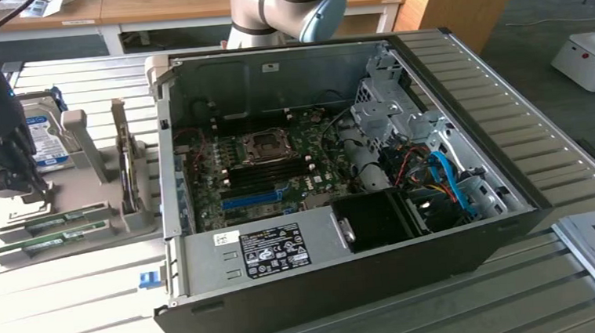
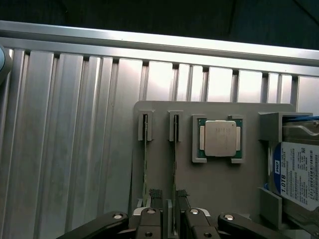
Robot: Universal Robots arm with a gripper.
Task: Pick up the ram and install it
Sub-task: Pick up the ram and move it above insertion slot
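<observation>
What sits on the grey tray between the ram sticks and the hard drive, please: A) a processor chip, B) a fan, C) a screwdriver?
A: a square silver processor chip lies on the tray, ram sticks on one side, hard drive on the other.

This is a robotics lab set up for computer assembly. A ribbed aluminium desk (image 1: 560, 164) carries an open tower computer case (image 1: 317, 291) with its motherboard (image 1: 266, 169) bare, and beside it a grey parts holder (image 1: 104, 172) keeps ram sticks (image 1: 55, 223), a processor (image 2: 220, 138) and a hard drive (image 1: 47, 141) in separate slots. A robot arm (image 1: 286, 6) rises at the desk's far edge, with wooden desks (image 1: 160, 3) behind it and a white machine (image 1: 588, 56) on the floor at the exterior view's right.
</observation>
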